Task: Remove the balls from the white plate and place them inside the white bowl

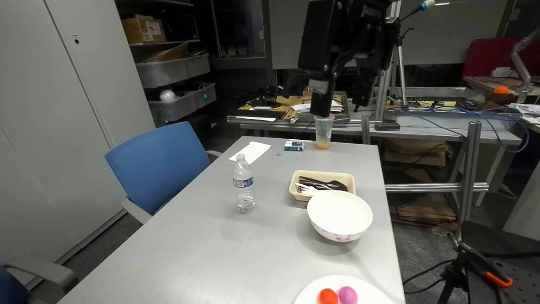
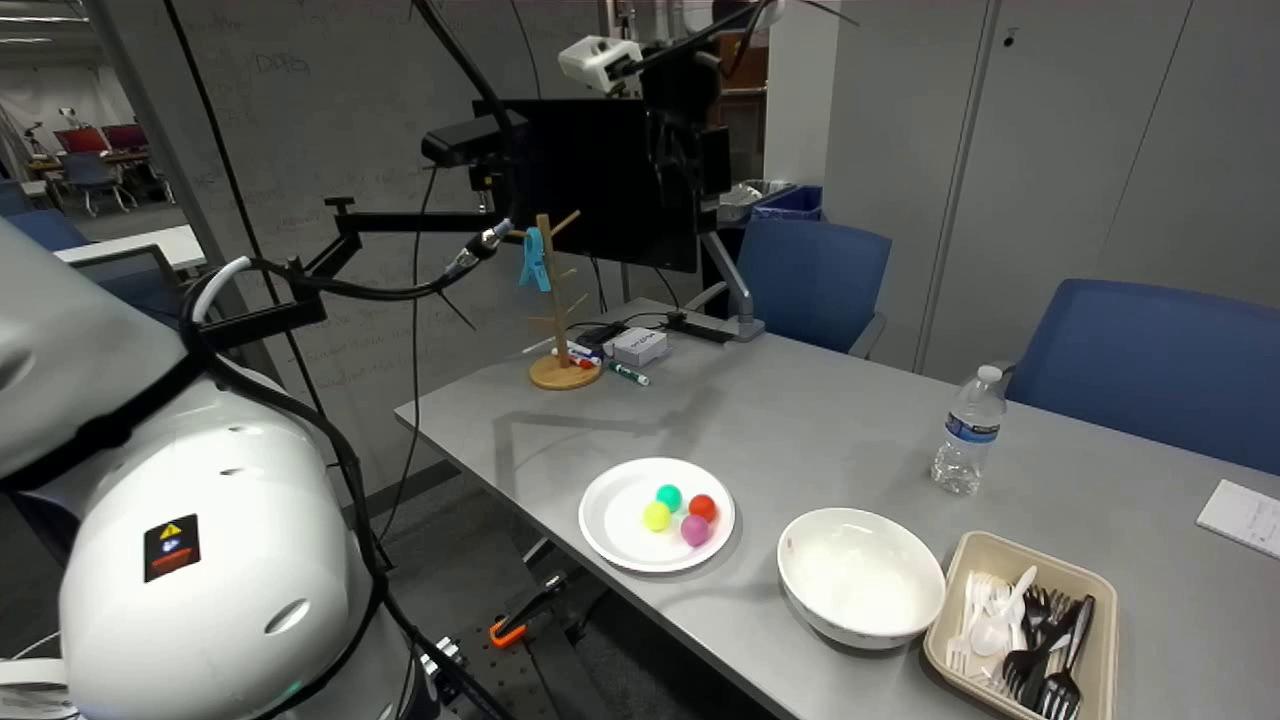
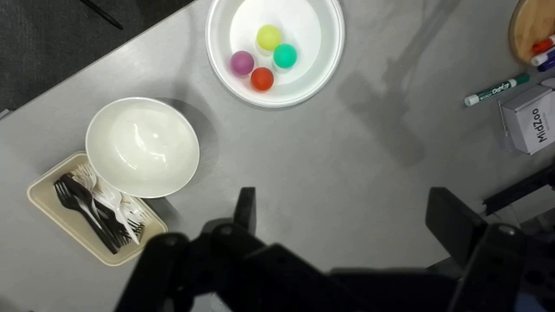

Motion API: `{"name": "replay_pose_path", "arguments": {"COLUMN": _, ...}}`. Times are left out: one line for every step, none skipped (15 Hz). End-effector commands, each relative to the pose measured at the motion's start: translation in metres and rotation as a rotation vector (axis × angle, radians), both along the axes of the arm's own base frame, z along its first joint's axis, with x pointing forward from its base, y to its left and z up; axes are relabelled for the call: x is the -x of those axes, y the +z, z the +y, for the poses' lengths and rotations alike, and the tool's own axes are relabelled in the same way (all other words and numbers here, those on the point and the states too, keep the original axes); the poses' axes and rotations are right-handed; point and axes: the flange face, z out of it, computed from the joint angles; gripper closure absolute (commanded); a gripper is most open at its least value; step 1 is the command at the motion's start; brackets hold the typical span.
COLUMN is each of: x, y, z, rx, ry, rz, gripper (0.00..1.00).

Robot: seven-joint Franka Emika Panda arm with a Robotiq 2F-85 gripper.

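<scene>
The white plate [image 2: 615, 515] lies on the table and holds a yellow ball [image 2: 657, 517], a green ball [image 2: 669, 497], a red ball [image 2: 702, 508] and a purple ball [image 2: 694, 530]. In the wrist view the plate [image 3: 303, 82] is at the top, with the balls grouped on it. In an exterior view the plate [image 1: 337, 281] is cut off by the bottom edge. The white bowl [image 1: 339, 215] stands beside the plate; it looks empty in the wrist view [image 3: 143, 147]. My gripper [image 3: 342, 210] is open and empty, high above the table; it also shows in an exterior view [image 1: 341, 99].
A beige tray of plastic cutlery [image 2: 1100, 620] stands close beside the bowl. A water bottle [image 2: 968, 435], a plastic cup [image 1: 324, 131] and a small box [image 1: 294, 146] stand on the table. A wooden stand [image 2: 565, 373], markers [image 2: 629, 374] and a monitor [image 2: 590, 180] are beyond the plate.
</scene>
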Motion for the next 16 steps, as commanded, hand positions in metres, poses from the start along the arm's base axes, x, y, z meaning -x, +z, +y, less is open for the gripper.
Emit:
{"name": "replay_pose_path", "arguments": {"x": 0.0, "y": 0.0, "z": 0.0, "rx": 0.0, "ry": 0.0, "rz": 0.001, "gripper": 0.0}}
{"name": "replay_pose_path", "arguments": {"x": 0.0, "y": 0.0, "z": 0.0, "rx": 0.0, "ry": 0.0, "rz": 0.002, "gripper": 0.0}}
{"name": "replay_pose_path", "arguments": {"x": 0.0, "y": 0.0, "z": 0.0, "rx": 0.0, "ry": 0.0, "rz": 0.002, "gripper": 0.0}}
{"name": "replay_pose_path", "arguments": {"x": 0.0, "y": 0.0, "z": 0.0, "rx": 0.0, "ry": 0.0, "rz": 0.002, "gripper": 0.0}}
{"name": "replay_pose_path", "arguments": {"x": 0.0, "y": 0.0, "z": 0.0, "rx": 0.0, "ry": 0.0, "rz": 0.002, "gripper": 0.0}}
{"name": "replay_pose_path", "arguments": {"x": 0.0, "y": 0.0, "z": 0.0, "rx": 0.0, "ry": 0.0, "rz": 0.002, "gripper": 0.0}}
{"name": "replay_pose_path", "arguments": {"x": 0.0, "y": 0.0, "z": 0.0, "rx": 0.0, "ry": 0.0, "rz": 0.002, "gripper": 0.0}}
{"name": "replay_pose_path", "arguments": {"x": -0.005, "y": -0.007, "z": -0.002, "rx": 0.01, "ry": -0.005, "rz": 0.005, "gripper": 0.0}}
{"name": "replay_pose_path", "arguments": {"x": -0.008, "y": -0.016, "z": -0.003, "rx": 0.013, "ry": -0.01, "rz": 0.015, "gripper": 0.0}}
{"name": "replay_pose_path", "arguments": {"x": -0.01, "y": -0.025, "z": -0.004, "rx": 0.019, "ry": -0.017, "rz": 0.026, "gripper": 0.0}}
{"name": "replay_pose_path", "arguments": {"x": -0.013, "y": -0.039, "z": -0.006, "rx": 0.028, "ry": -0.024, "rz": 0.036, "gripper": 0.0}}
{"name": "replay_pose_path", "arguments": {"x": -0.016, "y": -0.051, "z": -0.008, "rx": 0.038, "ry": -0.029, "rz": 0.043, "gripper": 0.0}}
{"name": "replay_pose_path", "arguments": {"x": -0.018, "y": -0.067, "z": -0.01, "rx": 0.045, "ry": -0.033, "rz": 0.053, "gripper": 0.0}}
{"name": "replay_pose_path", "arguments": {"x": -0.021, "y": -0.081, "z": -0.012, "rx": 0.044, "ry": -0.036, "rz": 0.064, "gripper": 0.0}}
{"name": "replay_pose_path", "arguments": {"x": -0.022, "y": -0.098, "z": -0.015, "rx": 0.044, "ry": -0.04, "rz": 0.075, "gripper": 0.0}}
{"name": "replay_pose_path", "arguments": {"x": -0.023, "y": -0.112, "z": -0.018, "rx": 0.049, "ry": -0.043, "rz": 0.084, "gripper": 0.0}}
